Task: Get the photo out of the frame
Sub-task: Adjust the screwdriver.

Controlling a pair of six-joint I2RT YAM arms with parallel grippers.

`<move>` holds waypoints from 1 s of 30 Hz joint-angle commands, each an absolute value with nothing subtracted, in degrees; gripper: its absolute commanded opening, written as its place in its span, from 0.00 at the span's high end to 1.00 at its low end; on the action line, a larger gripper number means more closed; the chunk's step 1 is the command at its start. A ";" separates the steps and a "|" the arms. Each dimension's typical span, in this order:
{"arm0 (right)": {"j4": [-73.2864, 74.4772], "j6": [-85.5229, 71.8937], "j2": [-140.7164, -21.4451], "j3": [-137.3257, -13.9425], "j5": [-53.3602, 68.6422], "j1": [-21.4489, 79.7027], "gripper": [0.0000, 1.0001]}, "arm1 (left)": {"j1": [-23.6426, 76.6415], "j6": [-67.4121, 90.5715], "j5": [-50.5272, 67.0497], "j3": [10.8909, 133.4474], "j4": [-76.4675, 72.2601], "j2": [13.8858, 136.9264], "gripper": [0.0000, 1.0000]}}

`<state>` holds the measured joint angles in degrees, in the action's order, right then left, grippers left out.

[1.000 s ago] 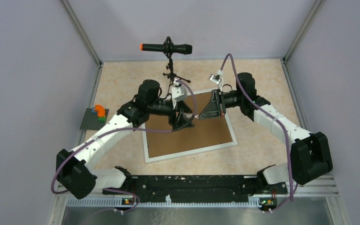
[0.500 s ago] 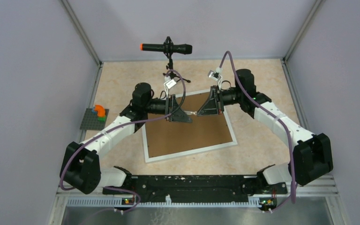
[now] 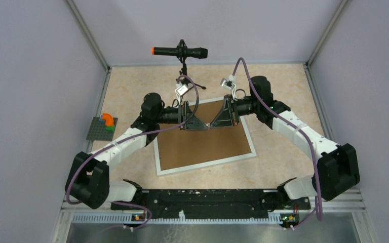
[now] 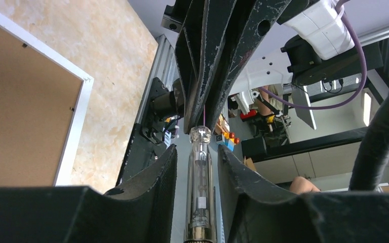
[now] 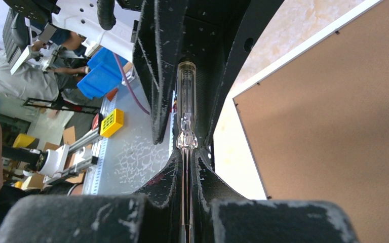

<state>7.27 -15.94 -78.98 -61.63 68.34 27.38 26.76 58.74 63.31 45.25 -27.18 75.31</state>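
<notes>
Clear-handled thin tool (image 5: 185,101) above white rectangular frame (image 3: 202,144)
Right claw (image 5: 187,152) is pinching its shaft; left claw (image 4: 198,152) is narrowly straddling its handle.

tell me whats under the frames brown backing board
Only the white border of the frame shows around the backing board, which faces up. Whatever lies beneath it, any photo included, is covered.

You've got a black microphone (image 3: 180,51) on its stand (image 3: 184,71) at the table's (image 3: 283,81) far edge, coloured blocks (image 3: 107,120) on a grey baseplate (image 3: 95,132) at its left edge, and a clear-handled tool (image 4: 200,172) aloft mid-table.
</notes>
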 commanded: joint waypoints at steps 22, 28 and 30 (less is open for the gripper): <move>15.75 -10.84 -80.88 -65.07 61.41 18.36 0.23 | 23.90 49.09 60.67 43.52 -23.18 74.34 1.00; 24.35 -4.43 -84.80 -61.04 49.16 5.15 0.22 | 23.12 39.04 57.89 43.48 -16.39 75.60 1.00; 25.44 -2.41 -86.61 -60.21 44.89 2.88 0.23 | 23.18 37.97 56.67 43.29 -17.33 77.00 1.00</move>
